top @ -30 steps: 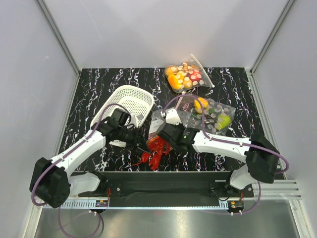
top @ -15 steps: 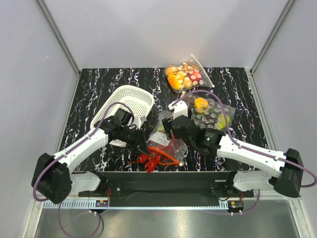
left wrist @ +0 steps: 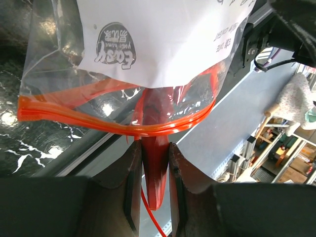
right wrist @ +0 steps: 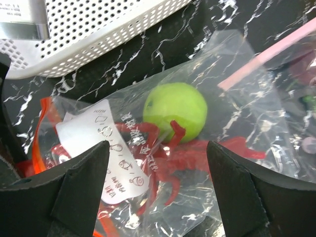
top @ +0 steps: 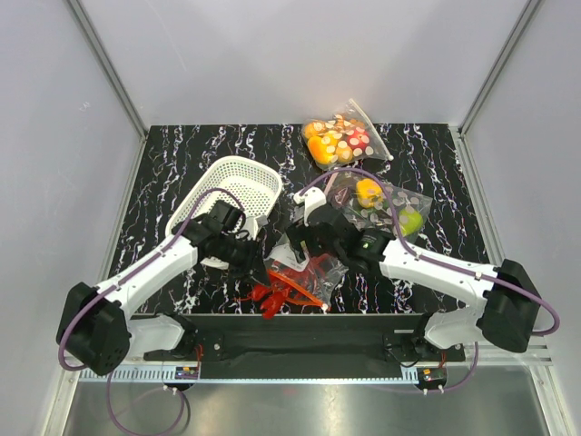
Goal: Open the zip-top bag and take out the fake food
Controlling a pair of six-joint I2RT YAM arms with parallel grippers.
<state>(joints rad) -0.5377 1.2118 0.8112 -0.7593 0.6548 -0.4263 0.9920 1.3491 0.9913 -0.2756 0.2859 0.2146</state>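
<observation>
The zip-top bag (top: 315, 270), clear with an orange-red zip strip (left wrist: 94, 122), lies crumpled on the table near the front edge. A red lobster (top: 270, 296) sticks partly out of its mouth. My left gripper (left wrist: 155, 168) is shut on a red pointed part of the lobster (left wrist: 156, 163) just outside the strip. In the right wrist view a green apple (right wrist: 175, 111) and the lobster's legs (right wrist: 190, 153) lie inside the bag beside a white label. My right gripper (right wrist: 158, 182) hangs open above the bag (right wrist: 222, 133), touching nothing. The same two grippers show from above, left gripper (top: 258, 270) and right gripper (top: 304, 243).
A white mesh basket (top: 238, 186) stands left of the bag, close behind my left arm. Two polka-dotted bags of fruit lie behind the right arm, one polka-dotted bag (top: 340, 141) at the back and another polka-dotted bag (top: 388, 207) nearer. The table's front edge (top: 300, 316) runs just below the lobster.
My right gripper opened and let go of the bag, which sagged, its mouth end still held up by the lobster. The right arm then shifted over it. The left gripper kept its hold on the lobster.
</observation>
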